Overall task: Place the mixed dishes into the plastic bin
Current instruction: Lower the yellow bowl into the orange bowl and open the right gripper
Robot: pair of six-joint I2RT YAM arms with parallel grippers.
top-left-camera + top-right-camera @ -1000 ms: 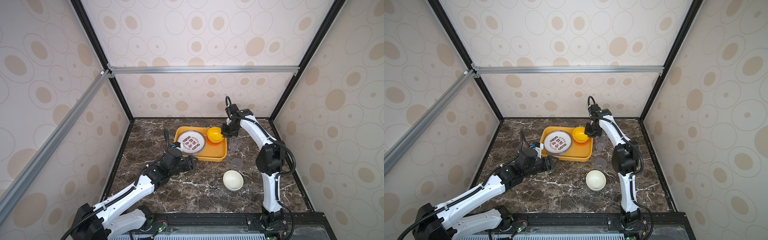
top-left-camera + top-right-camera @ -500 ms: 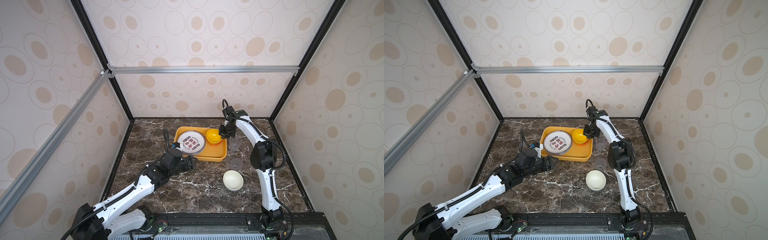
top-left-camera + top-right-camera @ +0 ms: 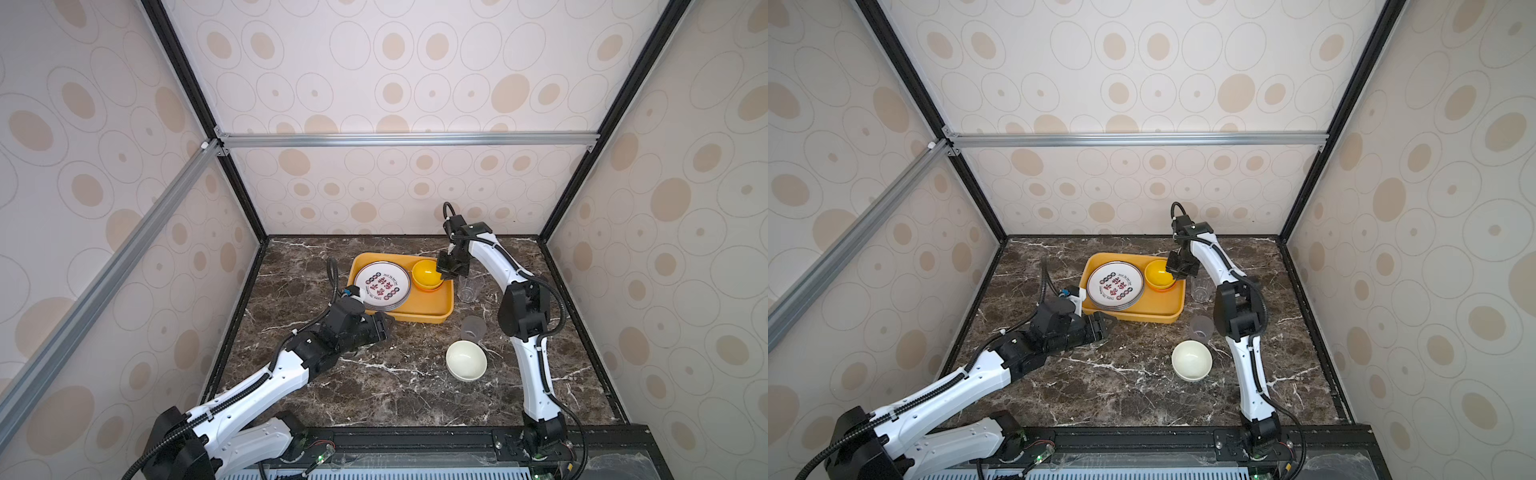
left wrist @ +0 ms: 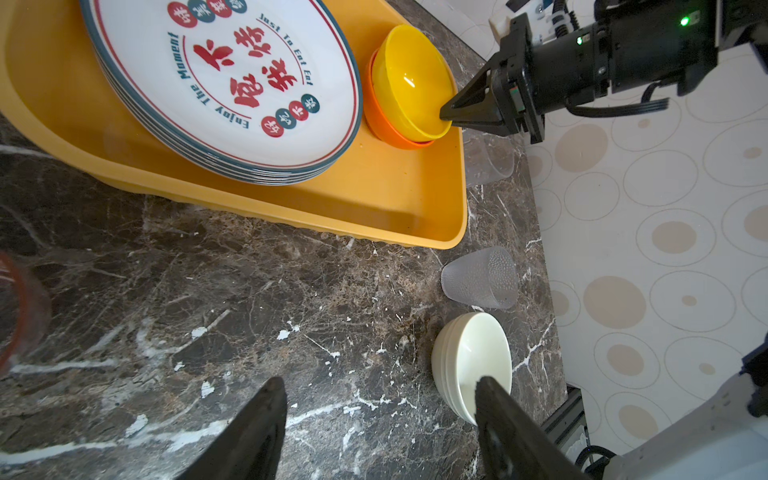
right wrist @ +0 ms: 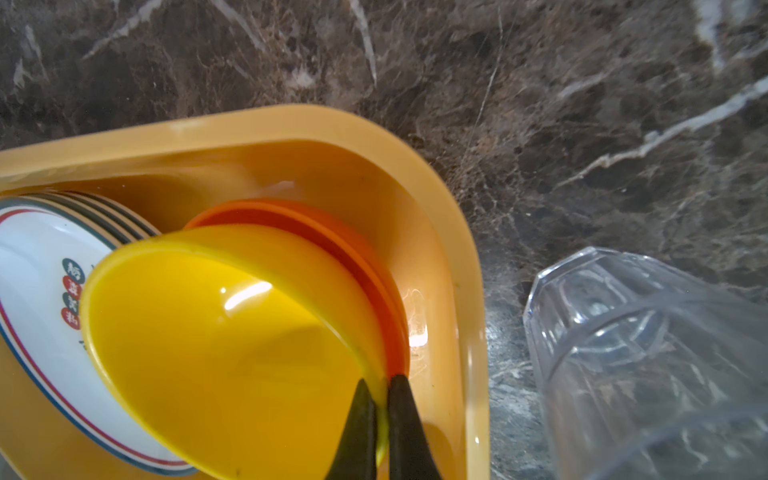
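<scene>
The yellow bowl [image 5: 232, 340] is in the bin [image 3: 419, 318], tilted and partly nested in the orange bowl [image 5: 332, 232] at the bin's far right corner. It leans because the right claw [image 5: 379, 386] grips it by one side of the rim only, so the opposite edge tips toward the stack of plates [image 3: 382, 282] filling the bin's left part. Nesting the bowls looks like a way to save floor space in the bin.

The right claw is pinched nearly shut on that thin rim, one finger inside the bowl and one outside. In my judgement the bowl is about ready to be let go.

The clear cup [image 3: 469, 286] stands on the table [image 3: 374, 395] just beside the bin's right wall. The greyish cup [image 3: 473, 328] and the off-white bowl [image 3: 465, 359] sit nearer the front, touching or nearly so. All three wait to be binned.

The left claw [image 4: 378, 386] hangs low near the bin's front left corner, spread wide and holding nothing. What looks like a pinkish cup [image 4: 16, 311] shows blurred at the edge of the left wrist view.
</scene>
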